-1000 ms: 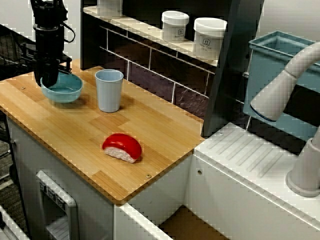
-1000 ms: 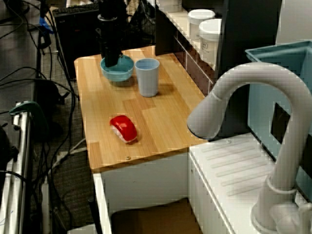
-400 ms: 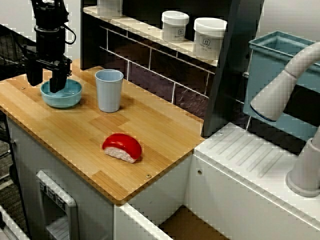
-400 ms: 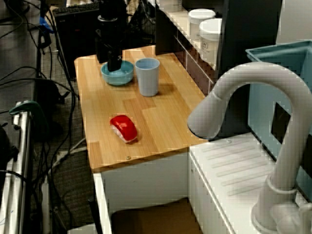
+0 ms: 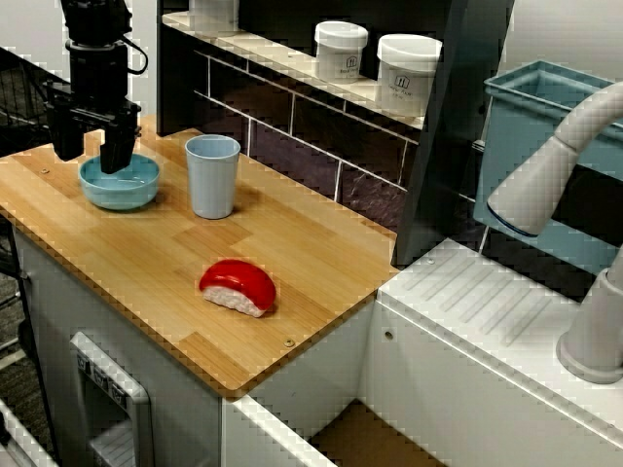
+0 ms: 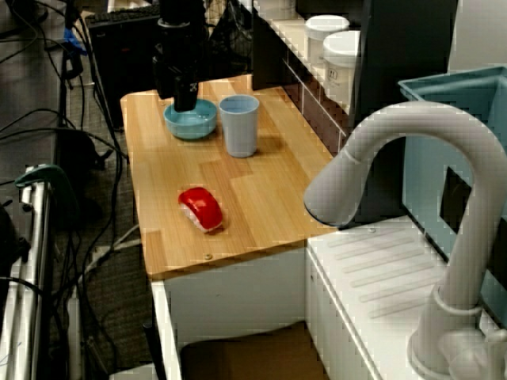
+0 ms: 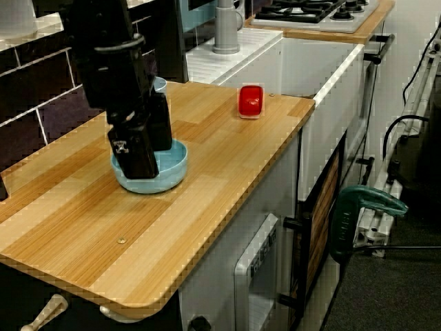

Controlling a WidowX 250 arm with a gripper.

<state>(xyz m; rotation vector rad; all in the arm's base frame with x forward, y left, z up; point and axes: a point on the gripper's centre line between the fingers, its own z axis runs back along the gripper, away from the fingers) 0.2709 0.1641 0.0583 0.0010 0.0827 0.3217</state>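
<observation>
My black gripper [image 5: 92, 148] is open just above a light-blue bowl [image 5: 125, 184] that sits on the wooden counter [image 5: 146, 255] at its far left end. One finger hangs over the bowl's inside and the other outside its left rim, touching nothing. In the view from the sink side the gripper [image 6: 179, 93] hovers over the bowl [image 6: 194, 121]; from the counter's end the gripper [image 7: 149, 147] hides part of the bowl [image 7: 169, 169]. A pale-blue cup [image 5: 212, 175] stands upright right of the bowl. A red-topped sushi piece [image 5: 237, 286] lies nearer the counter's front.
Two white jars [image 5: 408, 73] stand on a tiled shelf behind the counter. A teal bin [image 5: 545, 156] and a grey faucet [image 5: 574, 146] are over the white sink unit [image 5: 487, 311] at right. A stove [image 7: 313, 10] lies beyond the sink.
The gripper was down and shut on the bowl's left rim. It has opened, let go of the bowl and risen slightly. The bowl now rests flat on the counter.
</observation>
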